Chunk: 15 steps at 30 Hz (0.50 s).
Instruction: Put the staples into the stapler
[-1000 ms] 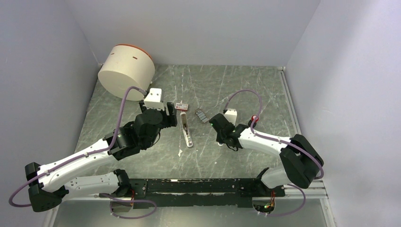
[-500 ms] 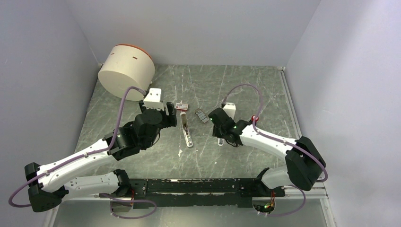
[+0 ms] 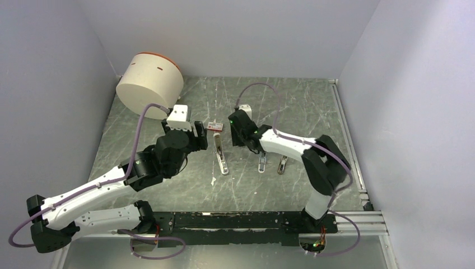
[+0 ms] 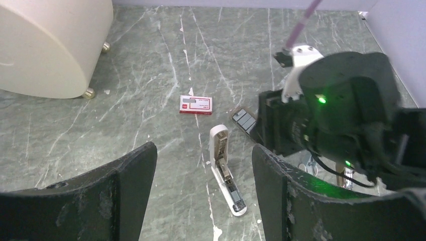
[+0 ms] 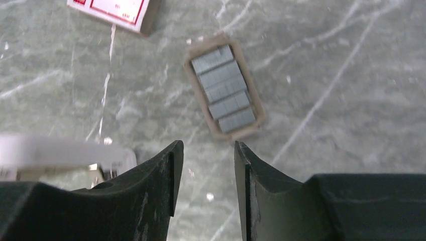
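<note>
The stapler (image 3: 222,158) is a slim white bar, lying hinged open mid-table; it also shows in the left wrist view (image 4: 227,175) and blurred at the left of the right wrist view (image 5: 60,156). The red staples box (image 3: 214,126) lies just beyond it (image 4: 196,105) (image 5: 113,10). A small open tray of grey staple strips (image 5: 224,91) (image 4: 244,120) lies right of the stapler. My right gripper (image 5: 208,150) (image 3: 236,134) hovers over this tray, jaws slightly apart and empty. My left gripper (image 4: 203,165) (image 3: 200,138) is wide open and empty, left of the stapler.
A large cream drum (image 3: 149,84) lies on its side at the far left corner (image 4: 50,45). Two small metal tools (image 3: 261,163) (image 3: 283,164) lie right of the stapler. Grey walls close in the table on three sides.
My right arm has swung left and away from me, from mid-right to above the staple tray, uncovering the two metal tools. The left arm has hardly moved.
</note>
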Each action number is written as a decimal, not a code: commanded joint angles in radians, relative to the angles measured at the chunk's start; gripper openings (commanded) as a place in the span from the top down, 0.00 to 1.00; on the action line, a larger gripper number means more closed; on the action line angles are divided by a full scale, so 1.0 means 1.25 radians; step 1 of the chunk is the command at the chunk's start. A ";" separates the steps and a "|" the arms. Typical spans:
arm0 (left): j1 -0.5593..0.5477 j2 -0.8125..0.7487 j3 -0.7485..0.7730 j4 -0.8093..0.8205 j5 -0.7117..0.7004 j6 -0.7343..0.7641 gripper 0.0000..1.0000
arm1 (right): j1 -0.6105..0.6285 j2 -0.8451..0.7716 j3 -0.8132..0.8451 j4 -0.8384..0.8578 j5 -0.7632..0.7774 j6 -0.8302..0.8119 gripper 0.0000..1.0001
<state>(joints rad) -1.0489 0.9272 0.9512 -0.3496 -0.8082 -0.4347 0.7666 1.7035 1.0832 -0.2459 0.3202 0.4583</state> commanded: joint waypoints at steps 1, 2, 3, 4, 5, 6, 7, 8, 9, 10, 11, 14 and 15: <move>0.006 -0.002 -0.010 -0.009 -0.023 -0.007 0.26 | -0.026 0.097 0.087 0.049 -0.017 -0.091 0.54; 0.005 0.002 -0.009 -0.007 -0.021 -0.006 0.26 | -0.029 0.119 0.105 0.049 -0.011 -0.098 0.54; 0.006 0.008 -0.007 -0.006 -0.020 -0.006 0.26 | -0.032 0.138 0.121 0.051 -0.010 -0.105 0.54; 0.006 0.014 -0.005 -0.004 -0.020 -0.004 0.26 | -0.036 0.157 0.135 0.053 -0.013 -0.109 0.54; 0.006 0.021 -0.002 -0.005 -0.019 -0.002 0.26 | -0.039 0.172 0.148 0.055 -0.016 -0.111 0.55; 0.006 0.028 0.002 -0.006 -0.020 -0.002 0.26 | -0.042 0.188 0.156 0.060 -0.020 -0.114 0.56; 0.006 0.034 0.005 -0.006 -0.019 -0.002 0.26 | -0.044 0.200 0.163 0.065 -0.023 -0.118 0.57; 0.006 0.040 0.006 -0.005 -0.018 -0.001 0.26 | -0.045 0.210 0.170 0.067 -0.022 -0.122 0.59; 0.006 0.043 0.007 -0.004 -0.017 0.000 0.26 | -0.047 0.219 0.178 0.066 -0.021 -0.125 0.62; 0.006 0.046 0.007 -0.001 -0.017 0.003 0.26 | -0.047 0.228 0.185 0.065 -0.020 -0.131 0.64; 0.007 0.050 0.007 0.001 -0.017 0.004 0.26 | -0.048 0.235 0.190 0.063 -0.017 -0.132 0.65; 0.007 0.056 0.007 0.005 -0.017 0.010 0.26 | -0.051 0.249 0.200 0.063 -0.005 -0.138 0.67; 0.008 0.057 0.007 0.007 -0.017 0.012 0.26 | -0.052 0.251 0.200 0.064 -0.002 -0.139 0.67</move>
<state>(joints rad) -1.0473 0.9947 0.9455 -0.3523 -0.8112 -0.4335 0.7113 1.9999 1.3022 -0.1844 0.2993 0.3138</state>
